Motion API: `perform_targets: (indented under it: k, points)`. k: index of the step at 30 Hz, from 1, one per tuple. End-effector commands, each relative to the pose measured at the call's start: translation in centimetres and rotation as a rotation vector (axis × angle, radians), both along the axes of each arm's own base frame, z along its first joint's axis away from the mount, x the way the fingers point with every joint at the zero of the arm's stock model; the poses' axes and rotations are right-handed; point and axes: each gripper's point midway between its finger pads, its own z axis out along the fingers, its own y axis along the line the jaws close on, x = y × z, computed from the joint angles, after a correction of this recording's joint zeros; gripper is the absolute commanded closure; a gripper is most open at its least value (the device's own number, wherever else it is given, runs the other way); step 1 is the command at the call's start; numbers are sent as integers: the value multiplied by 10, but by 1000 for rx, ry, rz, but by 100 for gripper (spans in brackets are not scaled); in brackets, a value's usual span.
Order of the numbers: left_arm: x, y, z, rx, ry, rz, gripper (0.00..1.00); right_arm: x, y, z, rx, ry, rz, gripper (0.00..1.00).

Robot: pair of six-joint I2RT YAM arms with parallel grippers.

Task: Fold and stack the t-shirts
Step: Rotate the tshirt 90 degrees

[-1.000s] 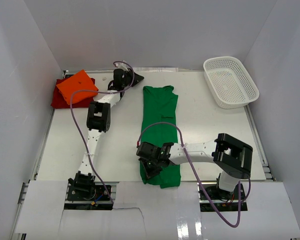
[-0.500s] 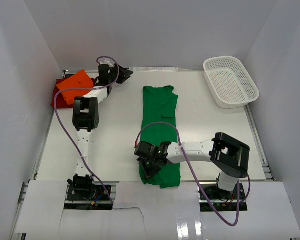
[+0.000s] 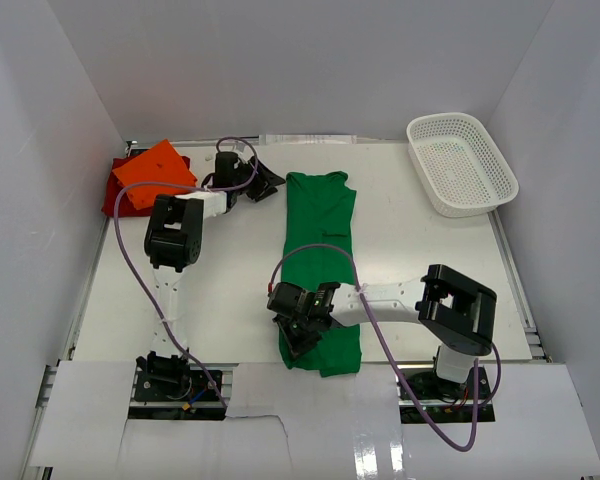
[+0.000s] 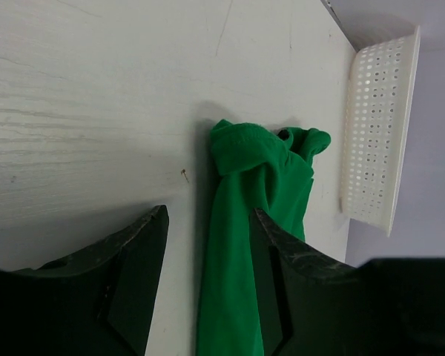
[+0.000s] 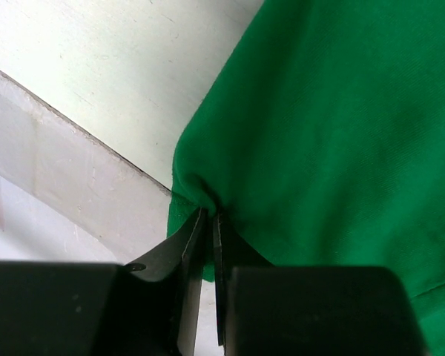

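The bright green t-shirt [image 3: 320, 235] lies as a long folded strip down the middle of the table. My right gripper [image 3: 298, 342] is shut on its near left corner, and the right wrist view shows the cloth [image 5: 334, 111] pinched between the closed jaws of the right gripper [image 5: 209, 215]. My left gripper [image 3: 270, 184] is open and empty just left of the shirt's far collar end. In the left wrist view the shirt [image 4: 252, 245] runs between the spread jaws of the left gripper [image 4: 209, 213]. The folded orange t-shirt [image 3: 155, 168] rests on the dark red t-shirt [image 3: 115, 197] at the far left.
A white mesh basket [image 3: 461, 162] stands at the far right corner and also shows in the left wrist view [image 4: 378, 126]. White walls close in the table on three sides. The table's near edge [image 5: 81, 141] runs just beside the right gripper.
My left arm's elbow swung left, and its gripper moved from the back edge down towards the green shirt's collar. My right gripper stays shut on the near corner, hardly moved.
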Motion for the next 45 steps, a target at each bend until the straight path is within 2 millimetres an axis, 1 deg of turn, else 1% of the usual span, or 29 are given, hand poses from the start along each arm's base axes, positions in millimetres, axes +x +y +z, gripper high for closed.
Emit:
perform_targets:
  k: [1,3,6,7,9,10,13,15,16,18,19,20,21,23,24,26,27,28,29,31,32,33,34,35,36,37,38,39,45]
  points:
    - [-4,-10,24,15,-53,-40,41,-14,-20,-19,-110,49,32,87]
    - [-5,-16,18,13,-47,-56,41,-14,-19,-19,-107,48,31,87]
    - [-7,-26,17,5,-48,-77,43,-14,-21,-20,-113,49,29,88]
    - [-8,-29,14,6,-42,-83,45,-15,-22,-21,-115,50,27,88]
    - [-7,-34,14,4,-48,-90,48,-15,-23,-22,-120,50,27,88]
    - [-4,-38,13,2,-51,-99,53,-15,-23,-22,-120,51,27,88]
    - [-2,-43,5,-12,-38,-111,55,-15,-23,-22,-118,52,26,88]
    - [5,-44,6,-6,-48,-98,56,-15,-23,-21,-117,50,25,88]
    - [6,-45,-1,0,-40,-97,57,-15,-23,-21,-116,53,26,89]
    - [15,-44,0,9,-59,-84,63,-15,-21,-21,-111,54,27,89]
    - [19,-43,-2,15,-60,-70,67,-16,-21,-21,-110,57,27,89]
    - [22,-43,-10,20,-52,-61,72,-17,-20,-20,-106,62,29,90]
    - [29,-43,-6,19,-67,-54,73,-17,-20,-20,-107,65,30,90]
    - [36,-41,-14,30,-67,-30,73,-19,-22,-21,-108,72,32,91]
    - [43,-42,-6,28,-92,-23,73,-20,-22,-20,-105,73,31,92]
    - [51,-41,-6,39,-107,-9,73,-21,-23,-21,-103,79,28,92]
    - [54,-39,-10,45,-107,-2,73,-21,-24,-21,-103,79,27,92]
    - [59,-38,-5,44,-123,5,73,-21,-23,-20,-100,79,25,92]
    - [62,-37,-5,48,-127,13,72,-22,-25,-22,-104,83,26,92]
    - [70,-30,-6,54,-136,38,70,-23,-25,-23,-105,90,27,92]
    - [77,-29,2,52,-160,44,69,-25,-25,-23,-102,95,32,92]
    - [82,-25,3,48,-167,50,69,-26,-26,-25,-105,98,31,92]
    - [85,-23,-3,47,-164,51,68,-26,-26,-25,-103,101,30,92]
    - [92,-21,7,33,-185,59,67,-27,-26,-25,-101,103,31,92]
    - [96,-16,7,26,-188,63,67,-28,-26,-26,-102,104,33,92]
    - [98,-14,1,25,-181,67,67,-28,-26,-26,-103,105,33,92]
    - [104,-13,9,15,-200,73,66,-28,-27,-26,-105,107,34,92]
    - [106,-9,10,13,-205,78,66,-28,-26,-27,-105,107,34,92]
    - [124,6,9,8,-232,117,64,-28,-26,-28,-107,109,35,92]
